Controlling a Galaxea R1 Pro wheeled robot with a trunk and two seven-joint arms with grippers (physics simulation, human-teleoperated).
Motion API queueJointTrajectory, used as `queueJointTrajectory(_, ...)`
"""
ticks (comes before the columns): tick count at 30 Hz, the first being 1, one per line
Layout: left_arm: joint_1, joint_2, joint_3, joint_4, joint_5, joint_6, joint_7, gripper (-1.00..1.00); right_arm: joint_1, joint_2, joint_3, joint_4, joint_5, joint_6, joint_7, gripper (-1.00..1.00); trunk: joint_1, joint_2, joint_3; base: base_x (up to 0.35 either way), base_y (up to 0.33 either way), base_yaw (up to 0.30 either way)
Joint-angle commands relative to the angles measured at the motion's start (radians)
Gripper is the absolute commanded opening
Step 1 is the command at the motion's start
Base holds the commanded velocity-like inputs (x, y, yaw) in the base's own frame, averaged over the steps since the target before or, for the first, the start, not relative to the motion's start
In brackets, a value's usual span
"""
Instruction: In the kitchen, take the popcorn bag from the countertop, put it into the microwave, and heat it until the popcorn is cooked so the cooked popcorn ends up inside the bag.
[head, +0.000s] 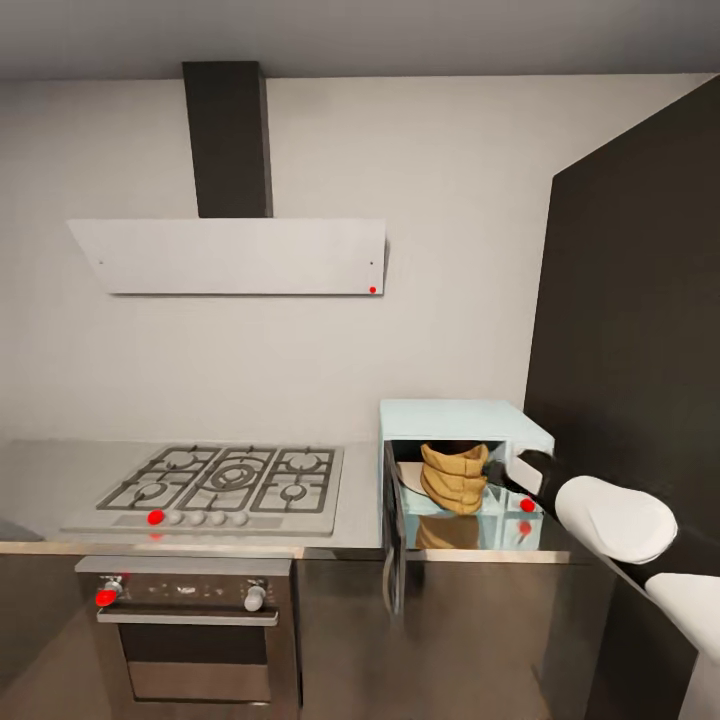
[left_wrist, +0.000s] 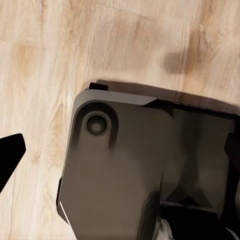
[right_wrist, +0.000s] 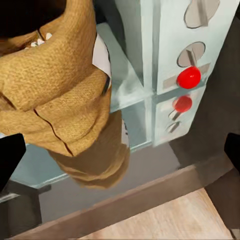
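One popcorn bag (head: 455, 477) inside open microwave (head: 460, 420), right gripper (head: 503, 474) beside it

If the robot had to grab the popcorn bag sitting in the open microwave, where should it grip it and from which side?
Probably the rolled rim at the top of the popcorn bag, coming straight in through the open front of the microwave. The bag stands upright in soft horizontal folds, so the thick rim is the firmest part, and the microwave's roof and walls block any other approach. The right gripper is already at that opening.

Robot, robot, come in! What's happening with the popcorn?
Popcorn bag sits inside the microwave, door open. Right gripper open beside the bag. Left gripper state unclear. Nothing blocking.
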Motion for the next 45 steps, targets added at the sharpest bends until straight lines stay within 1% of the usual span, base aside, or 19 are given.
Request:
queueJointTrajectory(1, 0.0, 0.0, 0.005, 0.0, 0.001, 0.0, 0.0, 1.0, 0.02, -0.001, -0.008, 0.003, 0.038, -0.039, 0.025, 1.0, 0.0, -0.001, 0.0, 0.0, 0.0, 0.0)
queueJointTrajectory(2, 0.0, 0.0, 0.005, 0.0, 0.001, 0.0, 0.0, 1.0, 0.04, -0.001, -0.008, 0.003, 0.063, -0.078, 0.044, 1.0, 0.0, -0.001, 0.0, 0.0, 0.0, 0.0)
queueJointTrajectory(3, 0.0, 0.0, 0.005, 0.0, 0.0, 0.0, 0.0, 1.0, 0.069, -0.001, -0.008, 0.003, 0.106, -0.157, 0.065, 1.0, 0.0, -0.001, 0.0, 0.0, 0.0, 0.0)
queueJointTrajectory(5, 0.0, 0.0, 0.005, 0.0, 0.001, 0.0, 0.0, 1.0, 0.093, -0.001, -0.008, 0.003, 0.131, -0.227, 0.08, 1.0, 0.0, -0.001, 0.0, 0.0, 0.0, 0.0)
queueJointTrajectory(7, 0.0, 0.0, 0.005, 0.0, 0.0, 0.0, 0.0, 1.0, 0.138, -0.003, -0.007, 0.003, 0.145, -0.298, 0.141, 1.0, 0.0, -0.001, 0.0, 0.0, 0.0, 0.0)
queueJointTrajectory(8, 0.0, 0.0, 0.005, 0.0, 0.001, 0.0, 0.0, 1.0, 0.144, -0.004, -0.007, 0.003, 0.147, -0.308, 0.153, 1.0, 0.0, -0.001, 0.0, 0.0, 0.0, 0.0)
queueJointTrajectory(9, 0.0, 0.0, 0.005, 0.0, 0.0, 0.0, 0.0, 1.0, 0.167, -0.006, -0.007, 0.003, 0.152, -0.349, 0.203, 1.0, 0.0, -0.001, 0.0, 0.0, 0.0, 0.0)
queueJointTrajectory(10, 0.0, 0.0, 0.005, 0.0, 0.001, 0.0, 0.0, 1.0, 0.18, -0.007, -0.006, 0.003, 0.153, -0.372, 0.224, 1.0, 0.0, -0.001, 0.0, 0.0, 0.0, 0.0)
queueJointTrajectory(13, 0.0, 0.0, 0.005, 0.0, 0.001, 0.0, 0.0, 1.0, 0.209, -0.01, -0.006, 0.003, 0.155, -0.436, 0.259, 1.0, 0.0, -0.001, 0.0, 0.0, 0.0, 0.0)
queueJointTrajectory(14, 0.0, 0.0, 0.005, 0.0, 0.001, 0.0, 0.0, 1.0, 0.233, -0.014, -0.006, 0.003, 0.156, -0.484, 0.275, 1.0, 0.0, -0.001, 0.0, -0.051, 0.0, 0.0)
queueJointTrajectory(16, 0.0, 0.0, 0.005, 0.0, 0.001, 0.0, 0.0, 1.0, 0.255, -0.023, -0.006, 0.003, 0.157, -0.539, 0.311, 1.0, 0.0, -0.001, 0.0, -0.118, 0.042, 0.0)
queueJointTrajectory(19, 0.0, 0.0, 0.005, 0.0, 0.001, 0.0, 0.0, 1.0, 0.282, -0.038, -0.005, 0.003, 0.157, -0.604, 0.403, 1.0, 0.0, -0.001, 0.0, -0.189, 0.126, 0.0)
queueJointTrajectory(20, 0.0, 0.0, 0.005, 0.0, 0.001, -0.001, 0.0, 1.0, 0.296, -0.044, -0.005, 0.003, 0.157, -0.638, 0.448, 1.0, 0.0, -0.001, 0.0, -0.128, 0.112, 0.0)
queueJointTrajectory(25, 0.0, 0.0, 0.005, 0.0, 0.001, -0.002, 0.0, 1.0, 0.315, -0.048, -0.004, 0.003, 0.157, -0.729, 0.477, 1.0, 0.0, -0.001, 0.0, -0.041, 0.036, 0.0)
queueJointTrajectory(27, 0.0, 0.0, 0.005, 0.0, 0.001, -0.002, 0.0, 1.0, 0.325, -0.048, -0.003, 0.002, 0.157, -0.783, 0.48, 1.0, 0.0, -0.001, 0.0, -0.005, 0.004, 0.0)
queueJointTrajectory(28, 0.0, 0.0, 0.005, 0.0, 0.001, -0.002, 0.0, 1.0, 0.326, -0.048, -0.003, 0.002, 0.157, -0.798, 0.481, 1.0, 0.0, -0.001, 0.0, -0.002, 0.002, 0.0)
queueJointTrajectory(33, 0.0, -0.001, 0.005, 0.0, 0.001, -0.001, 0.002, 1.0, 0.355, -0.077, -0.005, -0.001, 0.157, -0.803, 0.497, 1.0, 0.0, -0.001, 0.0, 0.0, 0.0, 0.0)
queueJointTrajectory(36, 0.0, 0.002, 0.005, 0.0, 0.001, 0.0, 0.002, 1.0, 0.368, -0.077, -0.001, -0.002, 0.158, -0.82, 0.514, 1.0, 0.0, -0.001, 0.0, 0.0, 0.0, 0.0)
queueJointTrajectory(45, 0.0, 0.003, 0.004, 0.0, 0.001, -0.005, 0.002, 1.0, 0.37, -0.078, 0.0, -0.002, 0.159, -0.87, 0.562, 1.0, 0.0, -0.001, 0.0, 0.062, 0.042, 0.0)
